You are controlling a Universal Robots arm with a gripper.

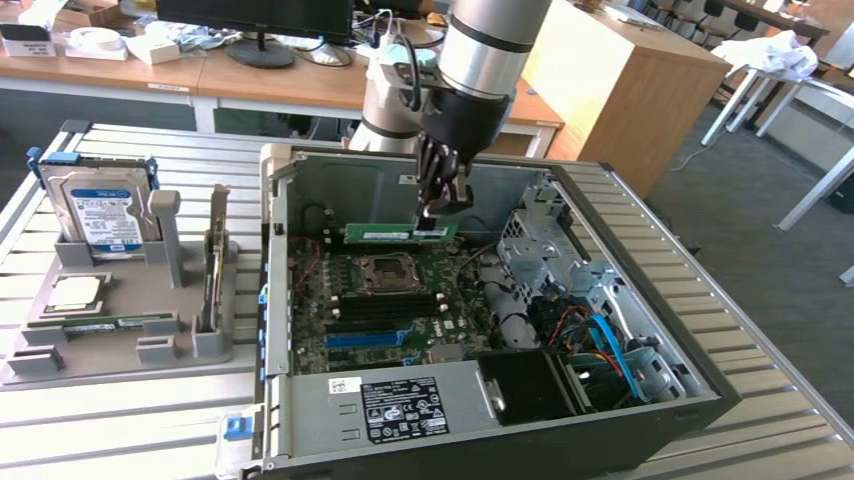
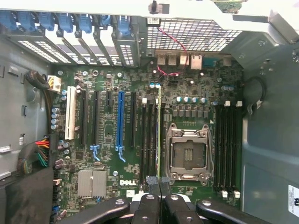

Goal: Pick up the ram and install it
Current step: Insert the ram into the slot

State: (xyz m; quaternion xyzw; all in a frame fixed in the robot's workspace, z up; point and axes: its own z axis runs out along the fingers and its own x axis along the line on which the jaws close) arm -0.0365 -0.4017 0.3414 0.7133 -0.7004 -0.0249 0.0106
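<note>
The ram [image 1: 395,232], a narrow green stick with a white label, hangs level inside the open computer case, above the motherboard [image 1: 380,300]. My gripper [image 1: 438,222] is shut on its end at the exterior view's right. In the wrist view the ram [image 2: 159,130] shows edge-on as a thin strip running out from my gripper [image 2: 158,183], over the black memory slots [image 2: 148,135] beside the empty processor socket [image 2: 188,151].
The case walls [image 1: 280,260] and the drive cage [image 1: 547,250] hem in the motherboard. Cables [image 1: 601,335] lie at the exterior view's right. A grey tray [image 1: 120,350] beside the case holds a hard drive [image 1: 100,205], a processor chip [image 1: 74,293], another green stick [image 1: 114,324] and an upright card [image 1: 214,265].
</note>
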